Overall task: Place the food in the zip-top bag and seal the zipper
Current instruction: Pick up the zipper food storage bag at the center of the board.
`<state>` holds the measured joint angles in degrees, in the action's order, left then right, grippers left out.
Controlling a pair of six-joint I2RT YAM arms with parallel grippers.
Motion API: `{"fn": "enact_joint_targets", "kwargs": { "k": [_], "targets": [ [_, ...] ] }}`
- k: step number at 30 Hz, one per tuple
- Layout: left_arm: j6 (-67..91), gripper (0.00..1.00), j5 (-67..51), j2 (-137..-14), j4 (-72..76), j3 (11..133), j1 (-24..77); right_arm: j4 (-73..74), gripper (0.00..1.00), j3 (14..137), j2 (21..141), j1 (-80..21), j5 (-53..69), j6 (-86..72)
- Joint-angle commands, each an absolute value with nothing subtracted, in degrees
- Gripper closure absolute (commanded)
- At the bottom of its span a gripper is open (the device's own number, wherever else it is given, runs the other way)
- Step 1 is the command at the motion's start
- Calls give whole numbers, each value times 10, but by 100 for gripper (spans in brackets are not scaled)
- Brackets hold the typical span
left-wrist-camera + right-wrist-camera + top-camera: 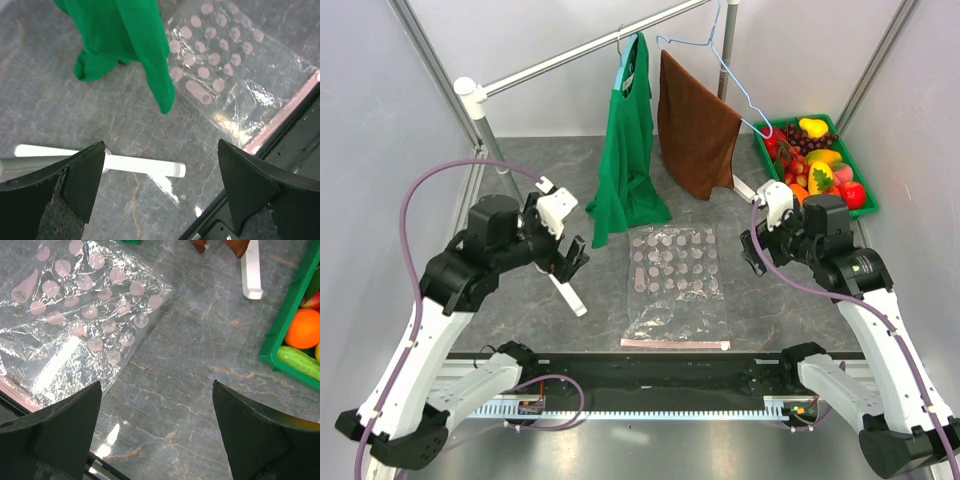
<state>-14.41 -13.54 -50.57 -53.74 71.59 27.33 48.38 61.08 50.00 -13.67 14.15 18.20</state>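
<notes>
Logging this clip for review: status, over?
Left end effector open, right end effector open. Clear pink-dotted plastic bag flat, empty. Toy fruits and vegetables in green tray. No obstruction between.

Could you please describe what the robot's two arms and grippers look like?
The left arm and right arm both have white links and bulky black joints. A thin purple cable loops along each. Each wrist carries a white block. The left gripper and right gripper have black, wedge-shaped fingers with a rough matte surface.
</notes>
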Motion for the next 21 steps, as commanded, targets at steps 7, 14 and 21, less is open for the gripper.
{"fn": "enact_joint_targets", "kwargs": {
  "k": [7, 14, 21],
  "targets": [
    [-176, 0, -184, -427, -456, 658, 269, 486, 2, 595, 599, -138, 118, 171],
    [-228, 0, -225, -388, -391, 601, 269, 480, 2, 597, 715, -140, 104, 120],
    [-282, 0, -290, -365, -344, 550, 269, 448, 11, 569, 835, -144, 159, 48]
  ]
}}
